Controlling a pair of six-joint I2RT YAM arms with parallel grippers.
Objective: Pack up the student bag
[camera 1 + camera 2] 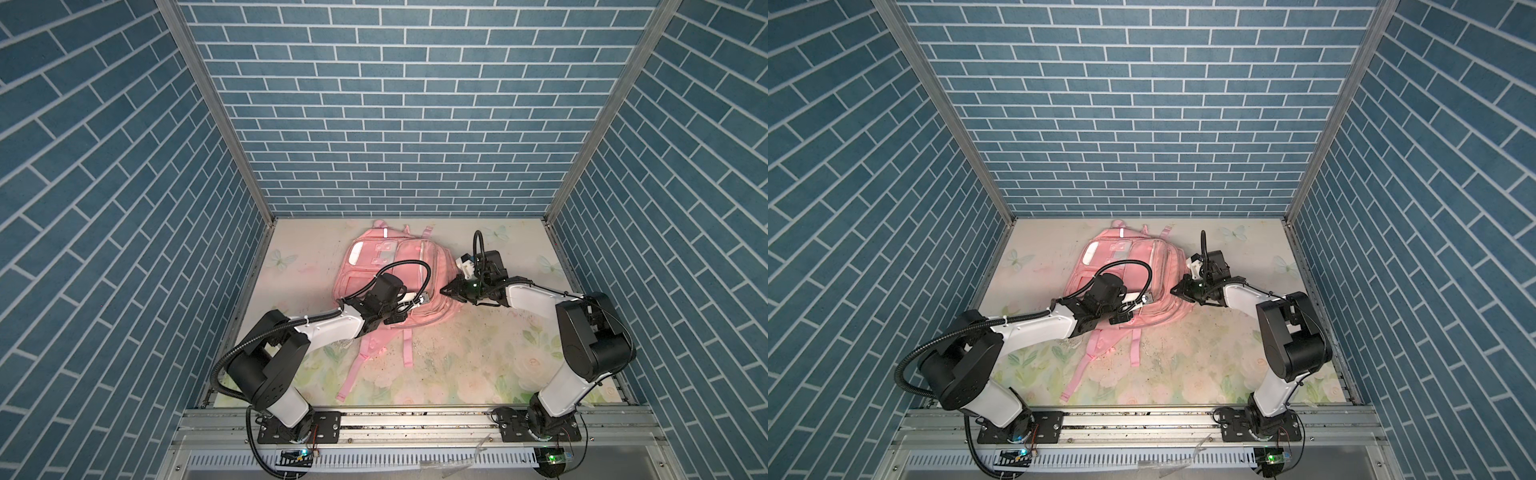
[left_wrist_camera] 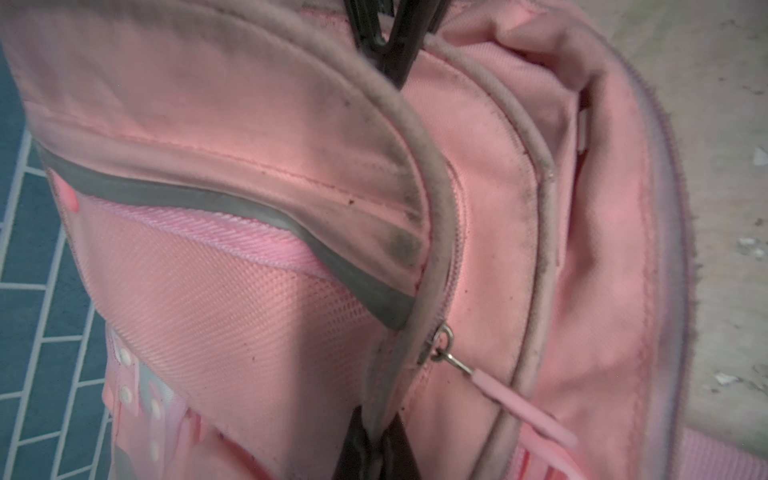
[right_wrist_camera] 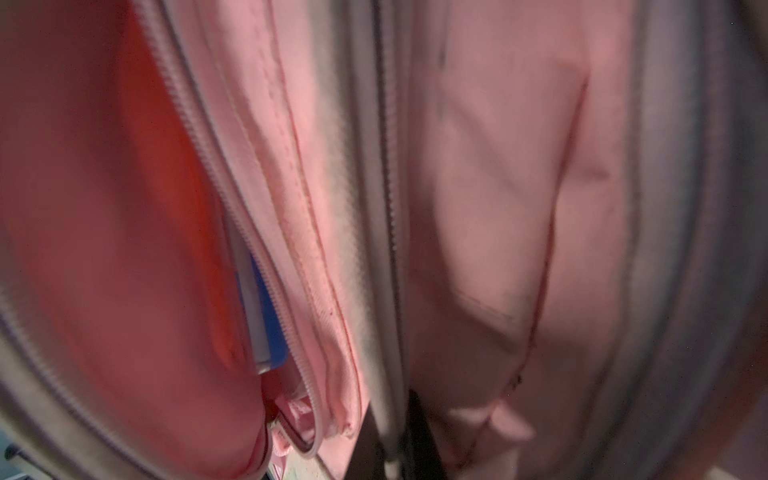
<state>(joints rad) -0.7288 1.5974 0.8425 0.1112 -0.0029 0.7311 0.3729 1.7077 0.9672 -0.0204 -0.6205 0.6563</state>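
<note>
Three walls [image 1: 395,104] papered in a blue brick pattern with pale mortar lines enclose the space; the side walls [image 1: 83,187] slant outward in both top views; grey metal corner posts [image 1: 216,112] run up the joins; the floor [image 1: 478,365] is a pale sheet printed with roses, green leaves and butterflies [image 1: 282,261], flecked with dark specks; a metal rail [image 1: 415,417] crosses the near edge, a white slotted duct [image 1: 374,459] below it; the light is soft and even.
</note>
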